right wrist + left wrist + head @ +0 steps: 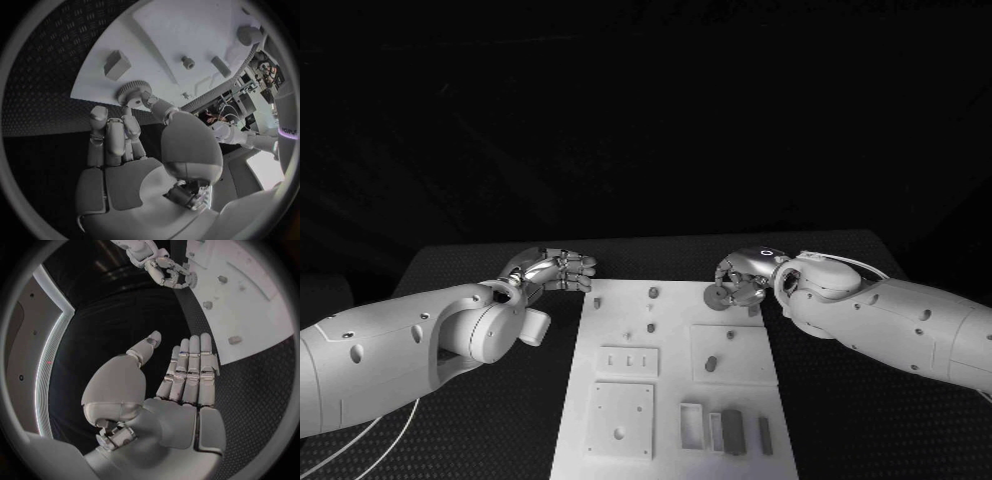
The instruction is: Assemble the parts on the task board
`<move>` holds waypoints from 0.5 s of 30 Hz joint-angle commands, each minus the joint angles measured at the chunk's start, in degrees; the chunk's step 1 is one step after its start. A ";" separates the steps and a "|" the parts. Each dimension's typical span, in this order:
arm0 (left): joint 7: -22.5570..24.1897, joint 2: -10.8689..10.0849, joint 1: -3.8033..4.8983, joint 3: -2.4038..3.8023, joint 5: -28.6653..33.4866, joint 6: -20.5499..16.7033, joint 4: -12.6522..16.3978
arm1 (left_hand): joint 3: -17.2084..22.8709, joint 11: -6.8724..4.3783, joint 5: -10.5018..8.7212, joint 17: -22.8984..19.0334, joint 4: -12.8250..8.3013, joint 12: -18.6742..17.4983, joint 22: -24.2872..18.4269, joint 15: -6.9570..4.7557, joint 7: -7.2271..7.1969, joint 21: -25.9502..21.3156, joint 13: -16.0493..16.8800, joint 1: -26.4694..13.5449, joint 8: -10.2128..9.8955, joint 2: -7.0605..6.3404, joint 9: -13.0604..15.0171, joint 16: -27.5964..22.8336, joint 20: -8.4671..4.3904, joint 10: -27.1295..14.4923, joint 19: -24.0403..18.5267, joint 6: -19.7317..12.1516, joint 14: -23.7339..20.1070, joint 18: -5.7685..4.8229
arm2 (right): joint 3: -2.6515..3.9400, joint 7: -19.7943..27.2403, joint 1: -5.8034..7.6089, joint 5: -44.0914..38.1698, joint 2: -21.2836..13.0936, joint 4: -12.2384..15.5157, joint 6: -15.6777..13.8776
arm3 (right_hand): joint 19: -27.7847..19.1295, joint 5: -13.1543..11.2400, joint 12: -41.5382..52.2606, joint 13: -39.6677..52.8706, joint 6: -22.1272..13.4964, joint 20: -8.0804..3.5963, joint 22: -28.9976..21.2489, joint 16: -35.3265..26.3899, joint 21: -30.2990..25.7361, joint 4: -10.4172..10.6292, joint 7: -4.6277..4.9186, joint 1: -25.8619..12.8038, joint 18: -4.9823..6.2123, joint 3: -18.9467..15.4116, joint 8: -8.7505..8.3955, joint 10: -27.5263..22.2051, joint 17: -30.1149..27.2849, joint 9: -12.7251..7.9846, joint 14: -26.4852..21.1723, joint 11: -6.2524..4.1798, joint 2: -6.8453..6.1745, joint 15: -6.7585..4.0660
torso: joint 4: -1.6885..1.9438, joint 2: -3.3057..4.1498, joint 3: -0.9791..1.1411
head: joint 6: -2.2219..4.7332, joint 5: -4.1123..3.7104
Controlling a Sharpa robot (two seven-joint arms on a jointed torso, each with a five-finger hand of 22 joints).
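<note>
The white task board (678,400) lies in the middle of the table. My right hand (747,276) hovers at the board's far right edge and pinches a small toothed gear (131,91) between thumb and a finger; the gear (721,297) shows dark under the hand in the head view. My left hand (557,270) is just off the board's far left corner over the black table, fingers (190,370) straight and together, thumb apart, holding nothing. Small pegs (653,292) (710,364) stand in the board. Grey blocks (733,432) lie near its front edge.
The board carries raised square plates (620,418) (629,361) at its near left and a recessed panel (733,352) at its right. The black textured table (473,270) runs out on both sides of the board. A block (116,64) and a short peg (187,62) lie near the gear.
</note>
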 commanded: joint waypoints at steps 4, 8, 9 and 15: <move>0.46 -0.14 0.04 0.06 0.19 0.70 0.22 | -0.26 0.41 0.19 0.09 -0.12 -0.27 0.09 0.28 0.15 -0.40 0.05 -0.19 -0.22 -0.09 0.01 -0.38 -0.03 -0.13 -0.34 -0.40 0.02 0.93 | -0.18 0.00 -0.74 -3.59 0.23 -0.20 0.12 | -0.15 -0.17 -0.26 -0.51 -0.41 -0.44 0.89 0.21 0.11 0.23 0.65 -0.07 1.65 0.40 -0.39 -0.60 -0.58 -0.15 -0.60 0.74 -1.48 0.67 | -0.16 -0.07 0.01 | -0.43 0.02; 0.46 -0.08 0.04 0.06 0.19 0.75 0.24 | -0.26 0.42 0.19 0.11 -0.12 -0.29 0.10 0.29 0.16 -0.40 0.05 -0.19 -0.24 -0.10 0.00 -0.40 -0.03 -0.14 -0.34 -0.43 0.02 0.93 | -0.24 0.01 -1.05 -3.87 0.64 -0.37 0.10 | -0.21 -0.17 -0.40 -0.73 -0.74 -0.40 0.89 0.26 0.08 0.43 0.87 -0.16 1.65 0.43 -0.62 -1.01 -0.82 -0.24 -0.84 0.95 -1.87 0.89 | -0.09 -0.10 -0.02 | -0.56 0.00; 0.46 -0.08 0.04 0.06 0.19 0.79 0.25 | -0.27 0.42 0.19 0.12 -0.12 -0.31 0.10 0.29 0.18 -0.41 0.05 -0.19 -0.26 -0.11 0.00 -0.41 -0.03 -0.15 -0.33 -0.45 0.02 0.93 | -0.25 0.01 -1.14 -3.93 0.71 -0.41 0.10 | -0.23 -0.17 -0.46 -0.81 -0.80 -0.39 0.89 0.26 0.07 0.46 0.90 -0.17 1.65 0.43 -0.67 -1.14 -0.91 -0.26 -0.93 0.98 -1.93 0.92 | -0.06 -0.10 -0.03 | -0.59 -0.03; 0.43 -0.18 0.05 0.06 0.19 0.74 0.33 | -0.26 0.43 0.19 0.15 -0.12 -0.35 0.11 0.29 0.22 -0.42 0.06 -0.19 -0.29 -0.11 0.00 -0.44 -0.02 -0.15 -0.33 -0.50 0.03 0.93 | -0.26 -0.02 -1.36 -3.94 1.01 -0.65 -0.03 | -0.35 -0.17 -0.64 -1.07 -1.05 -0.30 0.87 0.36 0.00 0.79 1.12 -0.29 1.65 0.51 -0.85 -1.69 -1.13 -0.34 -1.18 1.20 -2.04 1.15 | 0.01 -0.08 0.00 | -0.66 -0.01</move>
